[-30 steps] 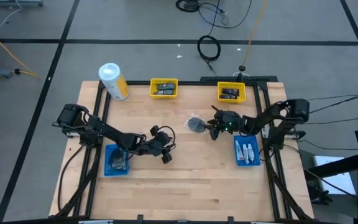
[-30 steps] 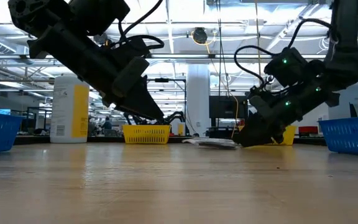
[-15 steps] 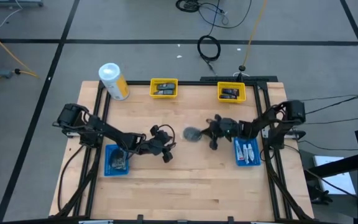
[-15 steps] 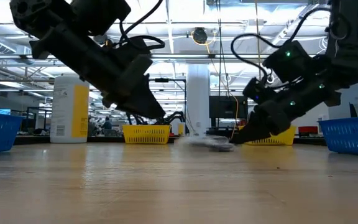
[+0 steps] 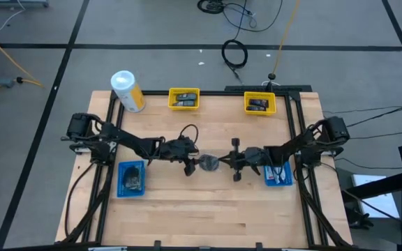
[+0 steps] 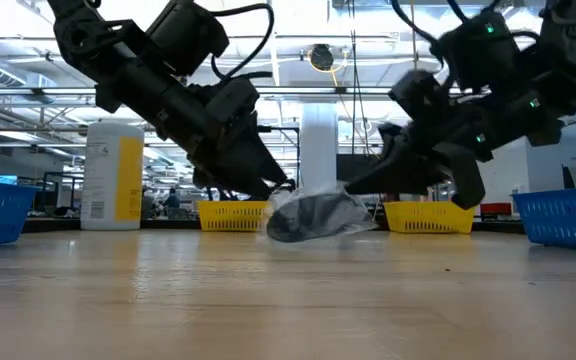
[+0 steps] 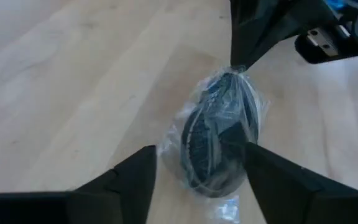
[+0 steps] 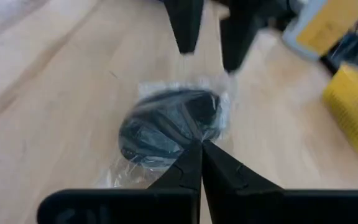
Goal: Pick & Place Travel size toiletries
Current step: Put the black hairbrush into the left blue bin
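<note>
High view shows the wrapped disc mid-tabletop, pinched at its wrap by the right gripper, lying between the left gripper's parted fingers

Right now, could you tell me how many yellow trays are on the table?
2: one yellow tray at the far edge near the canister, the other yellow tray at the far right.

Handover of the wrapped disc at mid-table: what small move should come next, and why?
Probably close the left tool on the wrapped disc. Its open fingers already straddle the disc, while the right tool pinches only the clear wrap's edge, so the right should not release yet.
</note>
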`<state>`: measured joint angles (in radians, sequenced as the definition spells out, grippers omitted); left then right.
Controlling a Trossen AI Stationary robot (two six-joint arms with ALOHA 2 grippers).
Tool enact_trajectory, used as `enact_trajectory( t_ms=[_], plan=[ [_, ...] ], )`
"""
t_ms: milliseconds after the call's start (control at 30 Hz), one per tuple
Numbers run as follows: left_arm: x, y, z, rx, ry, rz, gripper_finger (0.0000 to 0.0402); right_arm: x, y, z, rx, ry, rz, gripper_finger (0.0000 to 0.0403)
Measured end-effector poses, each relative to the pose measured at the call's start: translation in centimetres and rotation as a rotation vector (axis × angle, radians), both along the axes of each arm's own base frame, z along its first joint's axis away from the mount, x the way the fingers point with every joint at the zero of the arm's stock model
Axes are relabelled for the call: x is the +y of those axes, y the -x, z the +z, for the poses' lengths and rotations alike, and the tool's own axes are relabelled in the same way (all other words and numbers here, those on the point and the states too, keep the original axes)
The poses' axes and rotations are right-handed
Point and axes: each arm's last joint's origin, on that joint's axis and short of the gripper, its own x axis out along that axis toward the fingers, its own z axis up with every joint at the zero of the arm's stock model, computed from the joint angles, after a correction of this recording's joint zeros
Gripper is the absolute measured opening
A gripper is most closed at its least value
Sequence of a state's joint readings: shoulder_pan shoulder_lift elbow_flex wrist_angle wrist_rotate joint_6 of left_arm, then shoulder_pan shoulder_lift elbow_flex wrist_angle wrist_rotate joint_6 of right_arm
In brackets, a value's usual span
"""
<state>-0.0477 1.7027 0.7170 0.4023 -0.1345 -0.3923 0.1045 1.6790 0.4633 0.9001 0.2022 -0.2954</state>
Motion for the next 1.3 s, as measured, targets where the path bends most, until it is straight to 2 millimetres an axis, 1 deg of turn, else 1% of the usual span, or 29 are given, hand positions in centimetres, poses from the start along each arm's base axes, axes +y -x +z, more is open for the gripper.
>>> enact_trajectory(
  t_ms=[100,233,333,433,533,600,667,733,833,1000,1100,1300],
  plan=[
    [0.0,-0.1,0.2,-0.026,0.001,-0.003,0.0273,0.9,-0.7,0.6,-0.008,0.051,0.038,0.0001],
    [-0.6,-0.1,0.1,-0.019,-0.048,-0.010,0.0311,1.5,-1.0,0.8,-0.005,0.080,0.073,0.0001],
    [-1.1,0.0,0.1,-0.004,-0.082,-0.044,0.0330,1.7,-0.8,0.5,0.033,0.104,0.089,0.0000],
    [-1.8,0.2,1.1,-0.035,-0.128,-0.082,0.0341,1.6,-0.8,0.4,0.049,0.112,0.095,0.0000],
    [-2.9,0.3,2.0,-0.081,-0.230,-0.079,0.0340,1.6,-0.8,0.3,0.054,0.119,0.101,0.0000],
    [-3.5,0.4,2.2,-0.093,-0.297,-0.048,0.0337,1.9,-0.7,0.3,0.056,0.141,0.133,0.0000],
    [-3.8,0.2,2.1,-0.109,-0.310,-0.032,0.0333,2.2,-0.7,0.4,0.045,0.168,0.189,0.0000],
    [-3.7,0.1,1.7,-0.097,-0.280,-0.050,0.0331,2.7,-0.7,0.5,0.033,0.208,0.225,0.0000],
    [-3.3,-0.4,0.9,-0.113,-0.173,-0.133,0.0332,3.2,-1.0,0.9,0.018,0.268,0.257,0.0000],
    [-3.3,-1.4,-0.3,-0.197,-0.014,-0.331,0.0330,3.9,-1.6,1.6,0.000,0.347,0.207,0.0000],
    [-3.4,-1.7,-0.9,-0.230,0.030,-0.360,0.0320,3.9,-1.6,1.6,0.003,0.351,0.208,0.0000],
    [-3.4,-1.8,-1.8,-0.198,0.033,-0.356,0.0280,3.9,-1.6,1.8,-0.016,0.366,0.161,0.0000]
  ],
)
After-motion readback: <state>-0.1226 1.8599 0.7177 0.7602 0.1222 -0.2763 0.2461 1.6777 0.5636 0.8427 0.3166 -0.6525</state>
